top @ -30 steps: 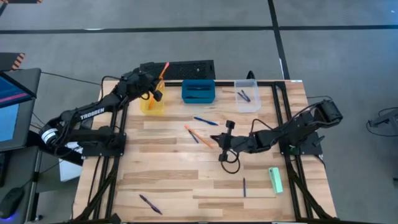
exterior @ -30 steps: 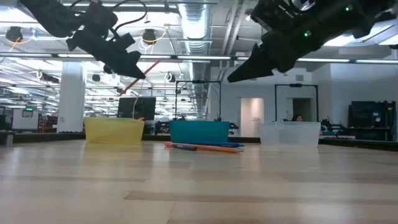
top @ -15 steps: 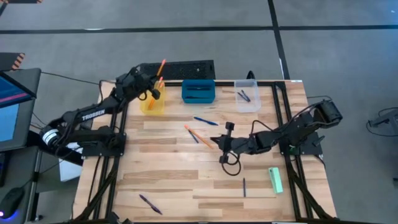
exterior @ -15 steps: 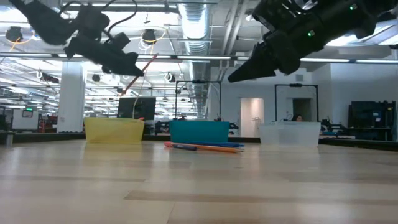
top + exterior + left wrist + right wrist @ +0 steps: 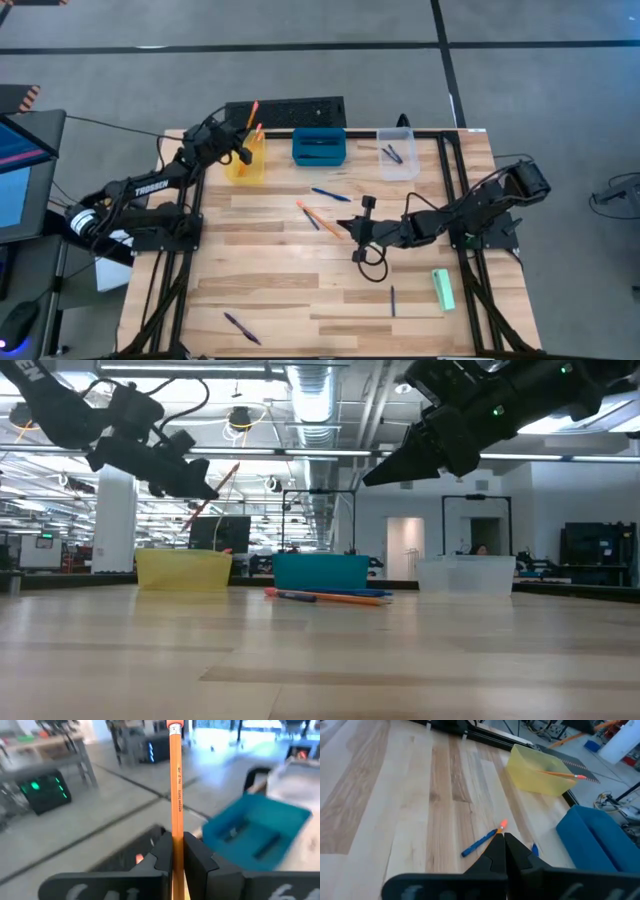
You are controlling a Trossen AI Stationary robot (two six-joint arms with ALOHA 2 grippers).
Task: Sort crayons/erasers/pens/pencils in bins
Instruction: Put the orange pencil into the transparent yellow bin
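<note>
Left hand (image 5: 177,857) gripped a pencil (image 5: 175,785) above the yellow bin (image 5: 246,163); right hand (image 5: 358,236) hung closed over the desk (image 5: 280,280).

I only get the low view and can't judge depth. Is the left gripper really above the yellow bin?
Observer: Yes. From above, the left gripper hangs over the yellow bin.
Operator: Is the pencil gripped properly?
Observer: The left wrist view shows the pencil clamped between that gripper's fingers.
Operator: And the right gripper?
Observer: From above, the right gripper is over the table's middle, shut and empty, beside a loose pencil.
</note>
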